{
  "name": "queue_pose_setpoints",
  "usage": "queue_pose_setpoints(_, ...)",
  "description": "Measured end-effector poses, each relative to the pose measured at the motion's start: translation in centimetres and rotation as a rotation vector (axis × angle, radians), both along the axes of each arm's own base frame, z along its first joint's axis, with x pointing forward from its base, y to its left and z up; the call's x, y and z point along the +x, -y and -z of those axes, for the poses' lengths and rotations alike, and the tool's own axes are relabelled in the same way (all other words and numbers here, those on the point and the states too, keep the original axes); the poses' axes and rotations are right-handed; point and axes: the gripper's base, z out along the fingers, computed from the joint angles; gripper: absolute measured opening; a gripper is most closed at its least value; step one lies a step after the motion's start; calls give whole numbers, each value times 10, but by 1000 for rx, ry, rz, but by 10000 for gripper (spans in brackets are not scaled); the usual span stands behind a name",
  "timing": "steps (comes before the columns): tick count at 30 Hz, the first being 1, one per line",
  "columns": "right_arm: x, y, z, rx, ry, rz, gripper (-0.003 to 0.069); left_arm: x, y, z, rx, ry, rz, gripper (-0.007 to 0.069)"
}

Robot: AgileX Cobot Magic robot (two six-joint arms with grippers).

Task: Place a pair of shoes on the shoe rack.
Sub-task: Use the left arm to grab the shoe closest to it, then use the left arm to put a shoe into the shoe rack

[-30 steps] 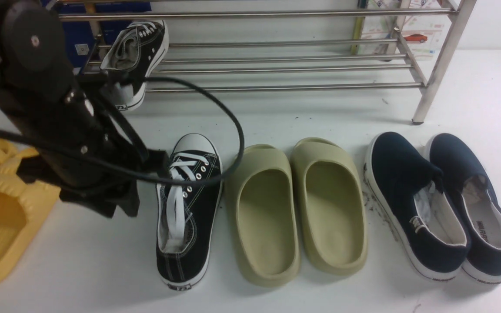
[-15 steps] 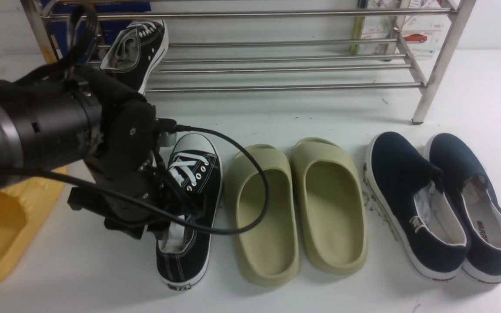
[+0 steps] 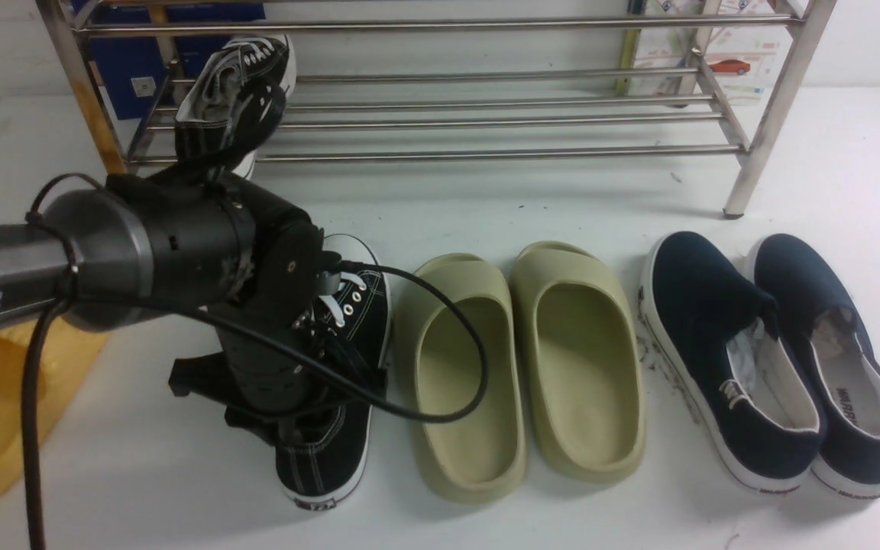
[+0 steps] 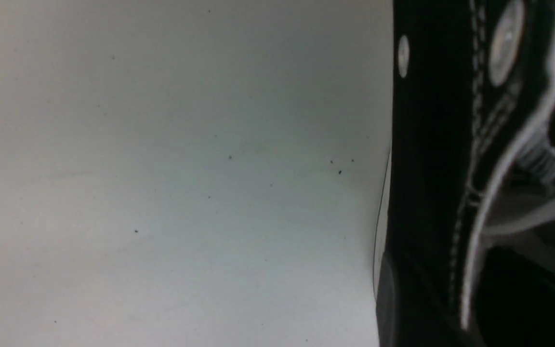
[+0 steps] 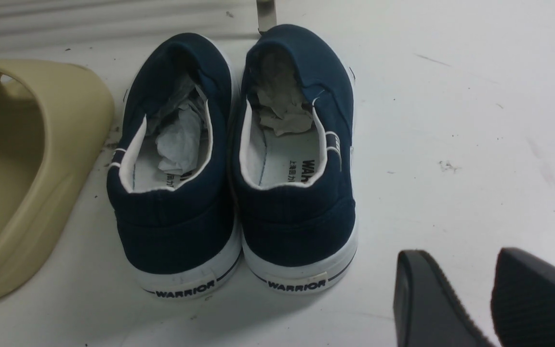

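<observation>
Sneakers lie apart: the first sneaker (image 3: pixel 215 114) leans on the left end of the shoe rack (image 3: pixel 782 103), and the second sneaker (image 3: pixel 333 454) stands on the tabletop (image 3: pixel 486 214) under the left claw (image 3: pixel 279 397). Its jaws are narrowly parted. A good grasp would likely pinch the canvas side wall, clear of the laces, and lift level. Far right, the right claw (image 5: pixel 465 270) hangs narrowly parted and empty.
</observation>
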Motion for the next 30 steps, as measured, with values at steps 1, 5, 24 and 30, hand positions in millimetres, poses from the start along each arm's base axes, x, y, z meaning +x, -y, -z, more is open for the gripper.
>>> queue_pose_setpoints(1, 0, 0, 0, 0, 0, 0, 246, 0, 0, 0, 2, 1, 1, 168)
queue_pose_setpoints(5, 0, 0, 0, 0, 0, 0, 246, -3, -2, -13, -15, 35, 2, 20)
queue_pose_setpoints(24, 0, 0, 0, 0, 0, 0, 246, -20, -48, -103, -212, 206, -78, -13)
queue_pose_setpoints(30, 0, 0, 0, 0, 0, 0, 246, -3, -45, -126, -219, 283, -66, -13)
